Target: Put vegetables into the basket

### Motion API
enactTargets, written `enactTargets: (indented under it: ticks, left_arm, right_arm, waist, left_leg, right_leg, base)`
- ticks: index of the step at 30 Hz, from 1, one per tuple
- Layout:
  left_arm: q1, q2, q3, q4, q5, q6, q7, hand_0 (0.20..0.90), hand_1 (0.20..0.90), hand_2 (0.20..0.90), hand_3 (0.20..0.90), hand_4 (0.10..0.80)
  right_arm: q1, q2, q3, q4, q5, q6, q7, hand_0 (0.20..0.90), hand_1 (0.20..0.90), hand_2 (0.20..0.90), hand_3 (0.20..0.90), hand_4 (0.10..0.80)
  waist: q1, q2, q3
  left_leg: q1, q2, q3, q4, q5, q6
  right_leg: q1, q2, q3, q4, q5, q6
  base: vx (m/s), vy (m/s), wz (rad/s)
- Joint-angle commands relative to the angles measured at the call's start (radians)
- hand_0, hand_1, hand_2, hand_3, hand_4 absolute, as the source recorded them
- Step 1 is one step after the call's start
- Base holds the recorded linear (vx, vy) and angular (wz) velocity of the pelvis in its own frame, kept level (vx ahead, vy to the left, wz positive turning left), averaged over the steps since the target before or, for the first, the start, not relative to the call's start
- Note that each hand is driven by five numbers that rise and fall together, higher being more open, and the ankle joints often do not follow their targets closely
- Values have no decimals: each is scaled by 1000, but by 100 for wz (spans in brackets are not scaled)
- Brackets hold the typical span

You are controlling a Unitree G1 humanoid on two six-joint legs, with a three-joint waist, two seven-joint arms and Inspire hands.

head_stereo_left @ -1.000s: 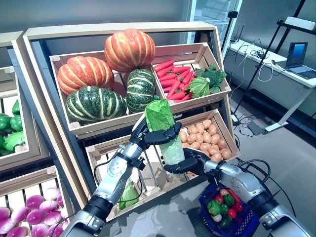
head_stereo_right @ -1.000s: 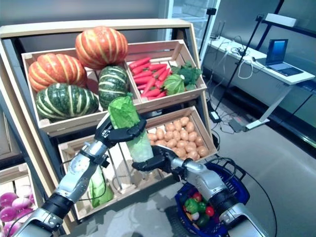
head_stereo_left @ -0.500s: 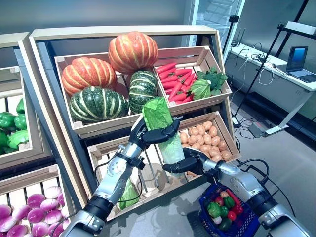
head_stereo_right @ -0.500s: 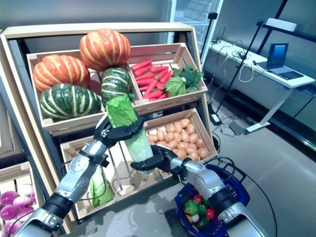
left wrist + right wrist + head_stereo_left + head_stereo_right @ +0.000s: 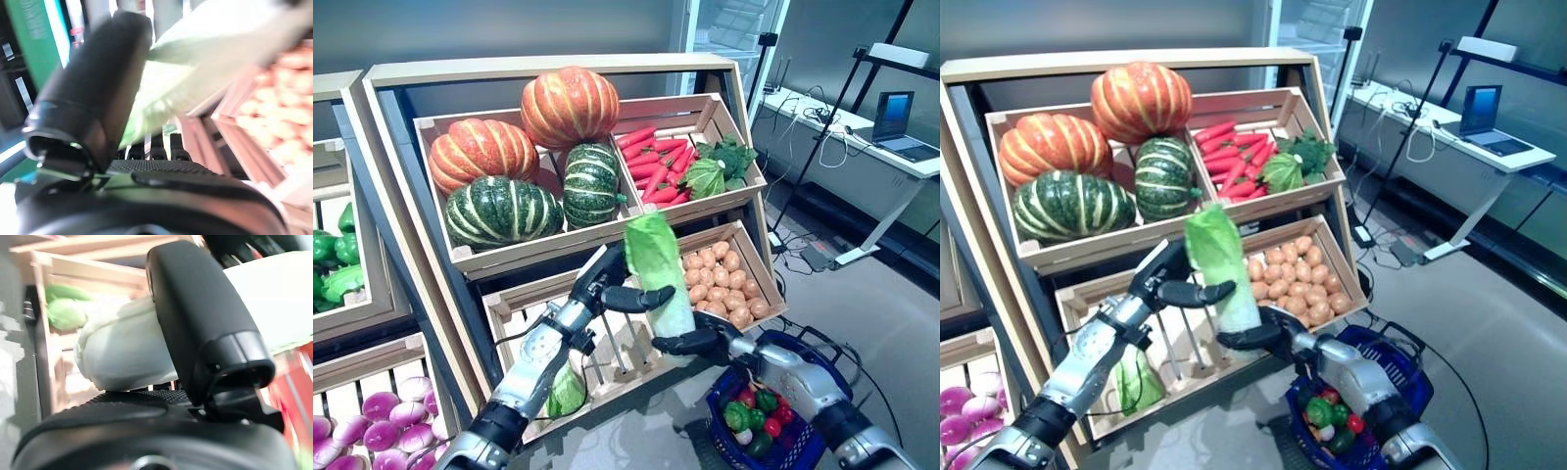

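A long napa cabbage (image 5: 656,257) with green leaves and a white base stands nearly upright in front of the stand's lower crate. My left hand (image 5: 610,290) is opening at its middle, thumb across the front; the left wrist view shows the thumb (image 5: 93,88) against the pale leaves (image 5: 205,54). My right hand (image 5: 701,343) is shut on its white base (image 5: 122,352), with the thumb (image 5: 205,318) over it. The blue basket (image 5: 1408,364) stands on the floor at the lower right, below and right of the cabbage. It holds small green, red and white vegetables (image 5: 752,411).
The wooden stand (image 5: 548,69) with slanted crates is close in front. A second stand (image 5: 342,294) is at the left. A desk with a laptop (image 5: 891,113) and a black tripod (image 5: 822,127) stand at the back right, with grey floor between them and the basket.
Both hands have carried the cabbage to the right and a little lower, nearer the basket. The camera has shifted slightly.
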Motion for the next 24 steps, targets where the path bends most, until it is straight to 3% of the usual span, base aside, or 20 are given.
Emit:
enactTargets:
  ticks: [1,10,16,18,19,20,22,24]
  left_arm:
    - [-53,46,101,58,10,-77,3,900,900,900,900,800]
    - [-8,90,182,137,33,-97,25,900,900,900,900,800]
    - [16,126,216,213,159,-123,79,900,900,900,900,800]
    - [19,156,206,253,330,-162,192,900,900,900,900,800]
    - [14,198,184,281,540,-208,365,900,900,900,900,800]
    - [8,214,173,288,618,-215,431,900,900,900,900,800]
    - [-41,284,118,295,830,-203,622,900,900,900,900,800]
    - [-124,346,63,302,912,-178,742,900,900,900,900,800]
  right_arm:
    - [-43,-75,-191,64,106,-178,-35,300,300,300,300,400]
    - [21,-125,-298,180,71,-223,-73,300,300,300,300,400]
    - [32,-147,-360,273,81,-231,-119,300,300,300,300,400]
    - [25,-154,-375,339,98,-221,-135,300,300,300,300,400]
    - [13,-160,-385,409,117,-220,-144,300,300,300,300,400]
    - [7,-161,-385,430,117,-219,-150,300,300,300,300,400]
    - [-40,-175,-359,511,130,-234,-168,300,300,300,300,400]
    - [-108,-189,-323,568,163,-245,-201,300,300,300,300,400]
  waist:
    - [-1,24,-34]
    - [-7,34,-14]
    - [-7,38,-4]
    - [-4,42,2]
    - [-2,45,8]
    - [-1,46,10]
    - [5,50,34]
    - [10,53,94]
  left_leg:
    - [-4,-51,21,2,-116,65]
    - [-10,-49,32,2,-113,60]
    - [-6,-47,40,2,-114,57]
    - [-4,-47,45,2,-112,57]
    - [2,-46,50,2,-110,57]
    - [3,-46,52,2,-109,58]
    - [-32,-44,54,41,-103,55]
    - [-160,-26,30,210,-141,49]
  right_leg:
    - [-29,18,-5,1,-9,-55]
    - [-36,19,0,1,-10,-54]
    - [-34,18,0,1,-12,-53]
    - [-34,17,-2,1,-12,-52]
    - [-32,16,-4,1,-14,-52]
    - [-31,15,-4,1,-14,-52]
    - [-68,4,-7,42,-27,-61]
    - [-173,-23,-3,186,-74,-79]
  base:
    - [-1,-3,-6]
    - [4,1,-7]
    - [19,-3,-2]
    - [70,-2,0]
    - [84,1,0]
    - [76,5,0]
    - [-47,2,0]
    - [-279,-14,-1]
